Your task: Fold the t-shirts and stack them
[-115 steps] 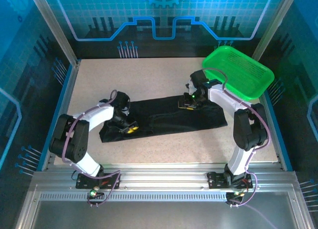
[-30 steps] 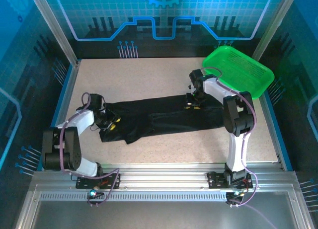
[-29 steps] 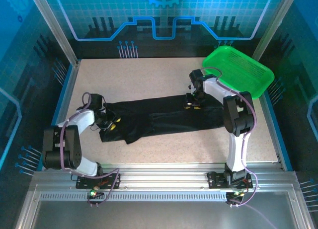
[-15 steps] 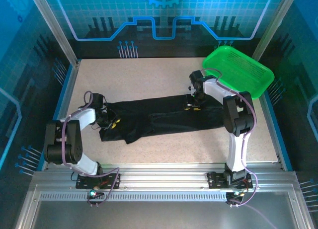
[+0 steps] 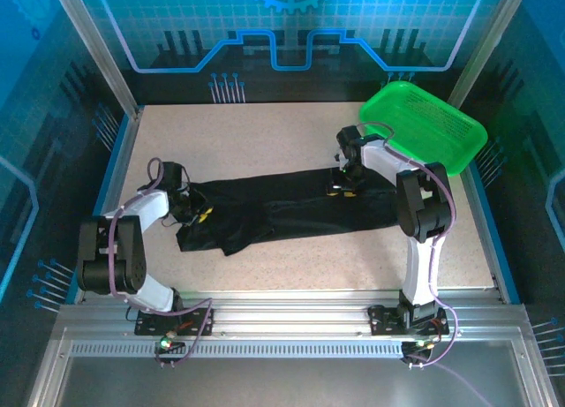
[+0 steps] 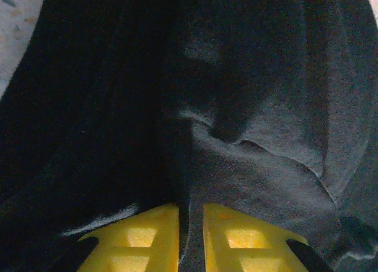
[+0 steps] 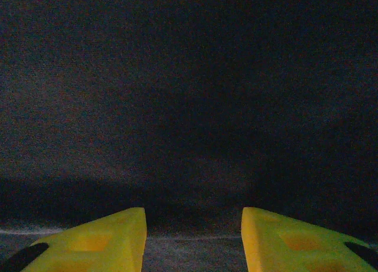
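Limp, light black t-shirt (image 5: pixel 291 208) strung across mid-surface; left end effector (image 6: pixel 190 210) narrow, pinching a fold, right end effector (image 7: pixel 192 212) half-wide above its right half, and hems look the best grip

T-shirt (image 5: pixel 291 208) is looking like matt black knit cloth: soft, with a fine fuzzy weave showing close up in the left wrist view and creasing into rounded ridges. Left fingers (image 6: pixel 142 239) and right fingers (image 7: pixel 88 242) are showing as smooth yellow moulded plastic, semi-matt. Basket (image 5: pixel 441 129) at upper right is reading as bright green plastic mesh, slightly glossy. Table (image 5: pixel 265 133) is looking pale, speckled, stone-like, matt. Rail (image 5: pixel 291 323) along the bottom is reading as brushed aluminium extrusion. Arm shells (image 5: pixel 388 167) are looking like glossy white plastic, joints matt black.
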